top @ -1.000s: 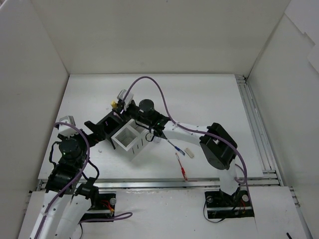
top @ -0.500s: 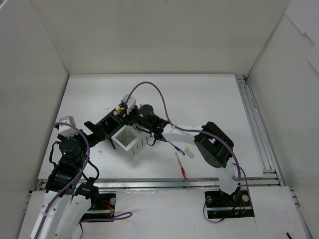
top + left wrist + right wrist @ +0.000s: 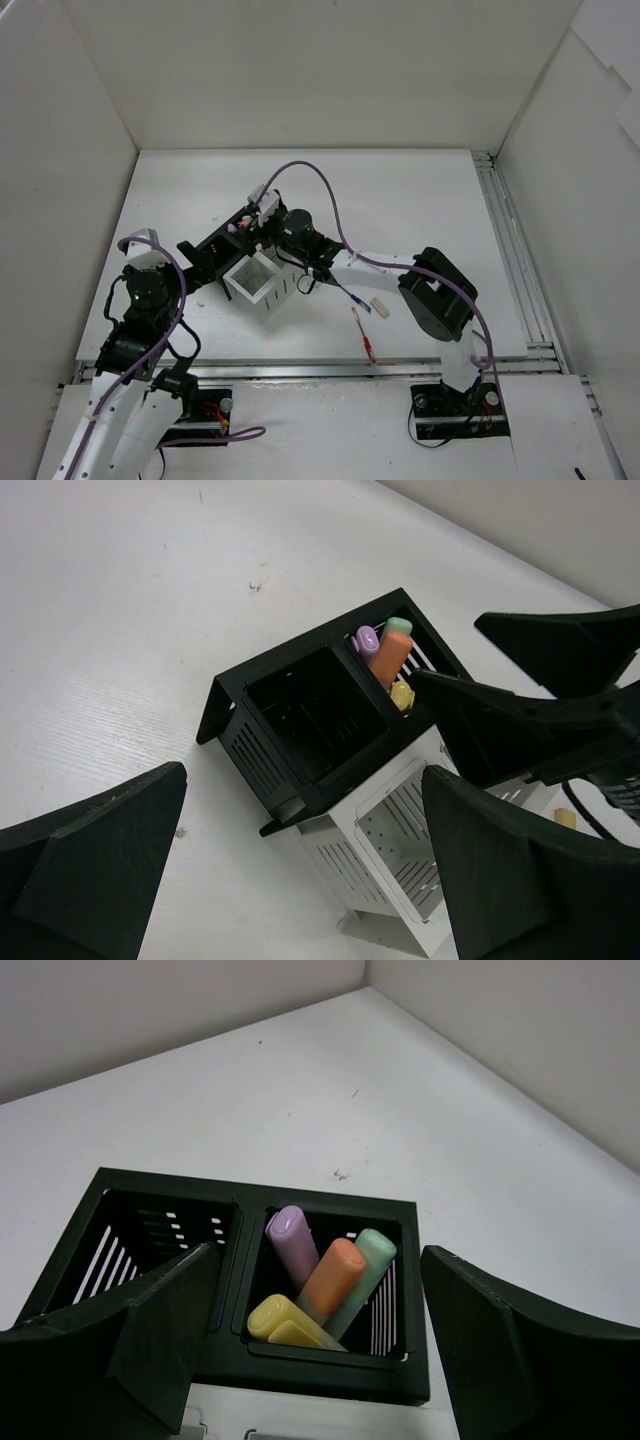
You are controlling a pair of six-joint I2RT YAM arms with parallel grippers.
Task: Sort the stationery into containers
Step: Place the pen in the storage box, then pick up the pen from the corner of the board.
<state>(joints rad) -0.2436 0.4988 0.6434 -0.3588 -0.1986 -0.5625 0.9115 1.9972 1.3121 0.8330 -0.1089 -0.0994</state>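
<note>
Four highlighters (image 3: 322,1278), lilac-pink, orange, green and yellow, lean together in the right-hand compartment of the black box (image 3: 330,1205) in the right wrist view. Their lower ends are sunk out of sight behind its wall. The right hand (image 3: 315,1290) hovers above that compartment, fingers spread wide on either side with nothing between them. The neighbouring compartment is dark, and we cannot make out its floor.

In the left wrist view the white slatted box (image 3: 400,850) sits right against the black box, and the lower edge of the frame cuts it off. The left hand (image 3: 300,830) is likewise spread wide and holds nothing, its fingers filling the lower corners.

In the top view, right of centre, we see a blue pen (image 3: 352,296), a red pen (image 3: 364,336) and a small eraser (image 3: 380,306) lying on the table (image 3: 400,200), apart from both boxes. There the right hand partly hides the highlighters.
</note>
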